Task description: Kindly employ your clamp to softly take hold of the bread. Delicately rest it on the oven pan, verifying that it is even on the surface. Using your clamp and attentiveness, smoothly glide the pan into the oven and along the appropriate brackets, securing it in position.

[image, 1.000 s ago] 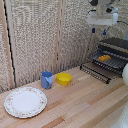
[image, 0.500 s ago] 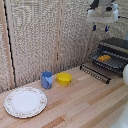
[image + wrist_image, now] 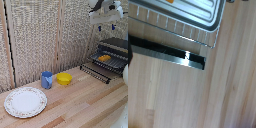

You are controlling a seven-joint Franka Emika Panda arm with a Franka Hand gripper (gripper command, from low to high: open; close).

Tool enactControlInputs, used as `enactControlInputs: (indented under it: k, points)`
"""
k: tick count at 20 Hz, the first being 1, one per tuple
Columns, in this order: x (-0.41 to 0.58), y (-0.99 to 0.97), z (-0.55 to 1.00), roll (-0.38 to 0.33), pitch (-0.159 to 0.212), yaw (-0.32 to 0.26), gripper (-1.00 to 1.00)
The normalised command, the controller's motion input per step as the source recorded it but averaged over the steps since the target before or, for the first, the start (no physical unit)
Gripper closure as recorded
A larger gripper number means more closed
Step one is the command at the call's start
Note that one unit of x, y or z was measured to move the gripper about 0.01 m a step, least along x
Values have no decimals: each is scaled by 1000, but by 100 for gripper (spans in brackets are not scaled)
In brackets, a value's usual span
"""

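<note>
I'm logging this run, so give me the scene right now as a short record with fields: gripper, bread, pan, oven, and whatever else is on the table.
gripper: gripper high above the oven, apart from it, holding nothing; open
bread: bread lying on the pan
pan: pan pulled partly out of the oven
oven: oven at the exterior view's right, door folded down
cup: blue cup beside the bowl
bowl: yellow bowl, near the table's back edge
plate: white floral plate, at the exterior view's left
table: wooden table
</note>
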Motion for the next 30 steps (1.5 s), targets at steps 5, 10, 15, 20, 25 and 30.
enactControlInputs:
  k: [5, 10, 15, 20, 25, 30]
  points:
    - [-294, 7, -34, -291, 240, 186, -100]
    - [-126, 0, -199, -330, 131, 230, -100]
    - [-55, -4, -244, -324, 96, 244, -100]
    - [0, -41, -241, -277, 42, 279, -100]
    - [-135, 4, -4, -238, 178, 255, -100]
    - [-79, 249, 223, -169, 274, 196, -100]
